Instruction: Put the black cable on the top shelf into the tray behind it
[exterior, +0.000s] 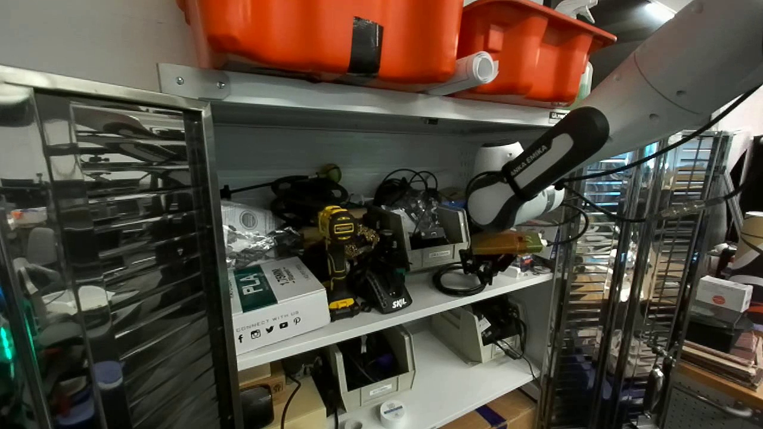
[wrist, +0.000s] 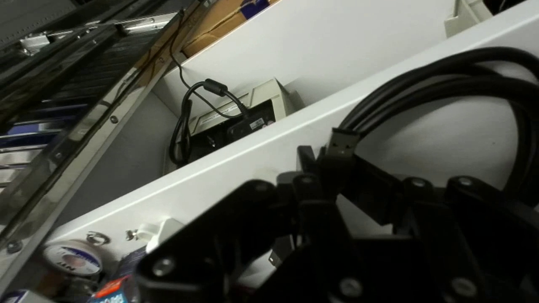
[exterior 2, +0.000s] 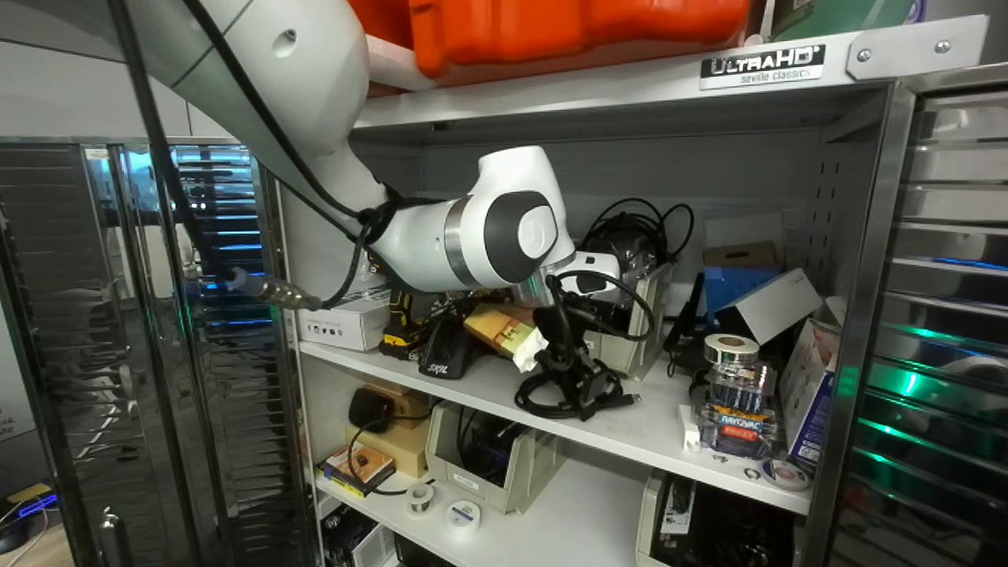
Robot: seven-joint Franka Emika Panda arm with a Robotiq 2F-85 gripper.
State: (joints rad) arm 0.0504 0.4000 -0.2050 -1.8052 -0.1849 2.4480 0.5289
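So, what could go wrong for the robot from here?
The black cable lies near the front edge of the shelf, so a nudge from the gripper might knock it off. The tray already holds other things, so the cable may not settle inside. The wire looping beside the gripper could snag.

"ULTRAHD" and "seville classics" mark a rectangular black-and-silver nameplate (exterior 2: 762,66) on a pale metal rack beam (exterior 2: 614,98) in an exterior view. A white cardboard box (exterior: 281,307) carries "PLA" on a green panel (exterior: 254,288) and "CONNECT WITH US" above social-media icons (exterior: 270,329). "SKIL" labels a curved black plastic tool (exterior: 384,289), legible in both exterior views; "ANKA EMIKA," the white-and-black robot arm (exterior: 539,159); "RAYOVAC," a clear plastic pack (exterior 2: 738,421). Lettering on a round white spool (wrist: 72,259) is blurred.
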